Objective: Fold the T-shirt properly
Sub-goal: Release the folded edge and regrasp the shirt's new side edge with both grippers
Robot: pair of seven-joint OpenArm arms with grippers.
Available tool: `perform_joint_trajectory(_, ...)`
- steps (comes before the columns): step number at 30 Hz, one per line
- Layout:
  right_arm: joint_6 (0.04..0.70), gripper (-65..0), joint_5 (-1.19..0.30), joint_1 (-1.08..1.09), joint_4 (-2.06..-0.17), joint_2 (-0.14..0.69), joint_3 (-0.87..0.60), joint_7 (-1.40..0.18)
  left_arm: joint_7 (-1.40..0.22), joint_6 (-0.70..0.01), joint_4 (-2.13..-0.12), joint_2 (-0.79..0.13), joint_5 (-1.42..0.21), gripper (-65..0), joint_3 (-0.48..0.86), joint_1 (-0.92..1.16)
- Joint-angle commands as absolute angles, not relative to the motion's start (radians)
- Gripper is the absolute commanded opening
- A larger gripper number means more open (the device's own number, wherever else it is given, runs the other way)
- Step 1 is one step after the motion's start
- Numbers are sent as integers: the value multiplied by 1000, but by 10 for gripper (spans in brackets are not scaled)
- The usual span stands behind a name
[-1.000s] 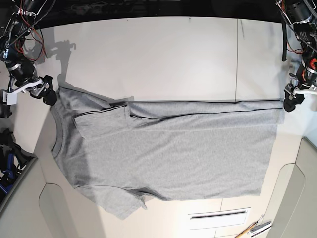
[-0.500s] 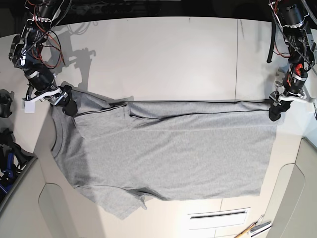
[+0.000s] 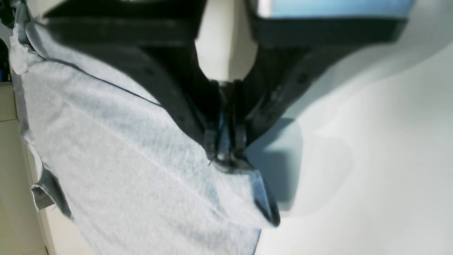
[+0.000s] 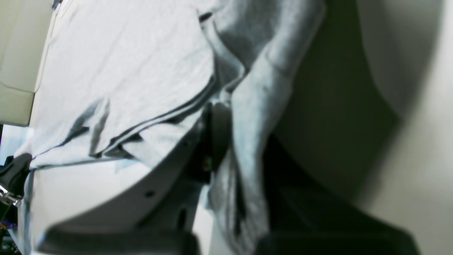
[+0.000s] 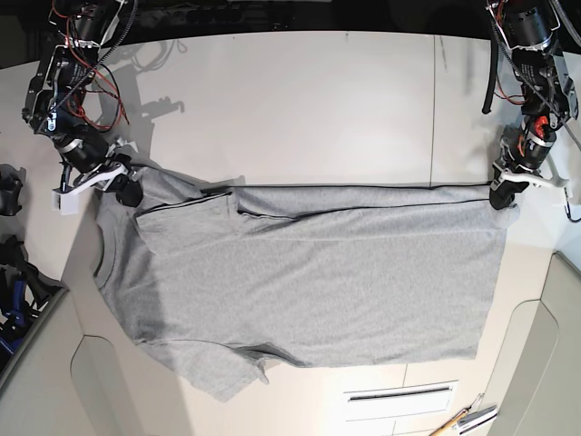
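The light grey T-shirt [image 5: 309, 282] lies flat across the table, neck at the left, hem at the right, plain side up. Its far long edge is folded over along a straight crease. My left gripper [image 5: 502, 196] is at the far hem corner. In the left wrist view my left gripper [image 3: 225, 150] is shut on that corner of the T-shirt [image 3: 124, 170]. My right gripper [image 5: 128, 190] is at the far shoulder by the collar. In the right wrist view my right gripper [image 4: 216, 106] is shut on bunched cloth of the T-shirt [image 4: 124, 63].
The white table [image 5: 300, 100] has a seam line [image 5: 433, 109] at the right. A white slotted panel [image 5: 399, 395] and hand tools [image 5: 465, 420] lie near the front right edge. Dark gear [image 5: 14, 291] sits off the table's left edge.
Both grippers moved inward from outside the shirt onto its far corners. The right one reached the shoulder, the left one reached the hem corner, and both now pinch cloth.
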State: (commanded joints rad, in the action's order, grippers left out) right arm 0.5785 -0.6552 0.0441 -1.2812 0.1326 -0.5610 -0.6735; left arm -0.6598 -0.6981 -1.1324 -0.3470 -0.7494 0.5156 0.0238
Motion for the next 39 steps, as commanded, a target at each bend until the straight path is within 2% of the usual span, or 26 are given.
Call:
perform_joint_trajectory(12,581,-650,-710,-37,-1450,162,-593,-812,-866,-698,-1312,-351,-823,-650,521,41)
perform_joint_trajectory(19,581,-650,-726,-182,-1576,215,-594,-818,-872,-698,-1436,-352,-840,-650,575,170)
perform_joint_trajectory(25,581,-650,-750,-291,-1646,221,-595,-837,-873,-698,-1553,-352,-857,-650,610,309)
perform_joint_trajectory(39,588,-650,-846,-467,-1666,221,-661,-876,-873,-698,-1666,-349,-857,-650,610,525)
